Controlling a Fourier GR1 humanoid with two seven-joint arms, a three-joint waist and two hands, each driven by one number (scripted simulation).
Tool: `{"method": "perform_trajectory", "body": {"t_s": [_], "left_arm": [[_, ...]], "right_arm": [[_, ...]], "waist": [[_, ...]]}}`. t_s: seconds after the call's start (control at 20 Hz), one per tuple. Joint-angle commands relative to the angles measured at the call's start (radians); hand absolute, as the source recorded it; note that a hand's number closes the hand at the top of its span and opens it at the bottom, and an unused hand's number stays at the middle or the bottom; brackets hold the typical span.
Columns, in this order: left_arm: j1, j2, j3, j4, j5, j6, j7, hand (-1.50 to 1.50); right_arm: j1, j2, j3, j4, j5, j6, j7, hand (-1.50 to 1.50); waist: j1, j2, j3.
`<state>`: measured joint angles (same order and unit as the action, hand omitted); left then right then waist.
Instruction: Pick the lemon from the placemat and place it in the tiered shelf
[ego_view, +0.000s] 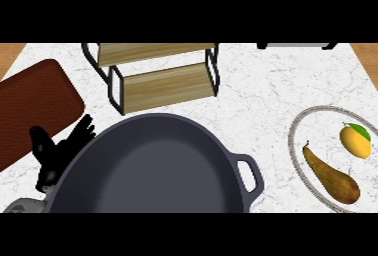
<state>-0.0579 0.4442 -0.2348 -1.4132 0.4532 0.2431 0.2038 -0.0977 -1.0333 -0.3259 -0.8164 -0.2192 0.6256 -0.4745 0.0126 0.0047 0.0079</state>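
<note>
- Lemon (356, 140): I see it at about 3 o'clock, lying on a round grey-rimmed mat (295, 131) at the tabletop's right side, a green leaf at its top. Nothing touches it.
- Pear (332, 178): brown, on the same mat, just beside the lemon at its 7 o'clock. I judge that a reach from below could nudge it or pick it up by mistake.
- Tiered shelf (164, 75): wooden steps in a black frame at 12 o'clock, well apart from the lemon.
- Pan (151, 167): big, dark, filling the centre toward 6 o'clock, with a loop handle at its right. It sits between me and most of the tabletop (266, 85); I reckon an arm swinging low could knock it.
- Left hand (55, 150): at 9 o'clock, beside the pan's left rim, fingers spread and raised, holding nothing. It lies far from the lemon, so I would not use it.
- Right hand: not showing, so I cannot tell its state.
- Brown mat (33, 107): at 10 o'clock, bare; a risk is searching here for the lemon.
- Carry risk: the lemon could roll off the shelf's wooden step if set down off-centre.
</note>
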Motion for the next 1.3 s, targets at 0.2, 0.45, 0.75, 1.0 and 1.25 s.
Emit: {"method": "perform_trajectory", "body": {"t_s": [0.2,0.45,0.75,1.0,1.25], "left_arm": [[0.03,-0.013,-0.008,-0.006,-0.02,-0.001,0.053,0.0],[0.017,-0.045,0.031,0.093,-0.024,-0.057,-0.033,0.0],[0.001,-0.057,0.026,0.068,-0.045,-0.03,0.037,0.0],[0.02,-0.02,0.082,0.05,-0.022,-0.07,0.04,0.0],[0.018,-0.115,0.037,0.112,-0.098,-0.028,-0.017,0.0]], "right_arm": [[-0.11,-0.103,0.103,-0.036,0.107,0.094,0.098,-1.5],[-0.172,-0.003,0.136,-0.167,0.127,-0.07,0.339,-1.5],[-0.227,0.064,0.197,-0.266,0.197,-0.19,0.553,-1.5],[-0.233,0.135,0.271,-0.339,0.234,-0.18,0.692,-1.5],[-0.187,0.147,0.286,-0.419,0.294,-0.186,0.7,-1.5]], "waist": [[0.006,-0.003,-0.008],[-0.005,-0.004,-0.009],[-0.007,-0.004,-0.009],[-0.006,-0.005,-0.009],[-0.02,-0.006,-0.009]]}}
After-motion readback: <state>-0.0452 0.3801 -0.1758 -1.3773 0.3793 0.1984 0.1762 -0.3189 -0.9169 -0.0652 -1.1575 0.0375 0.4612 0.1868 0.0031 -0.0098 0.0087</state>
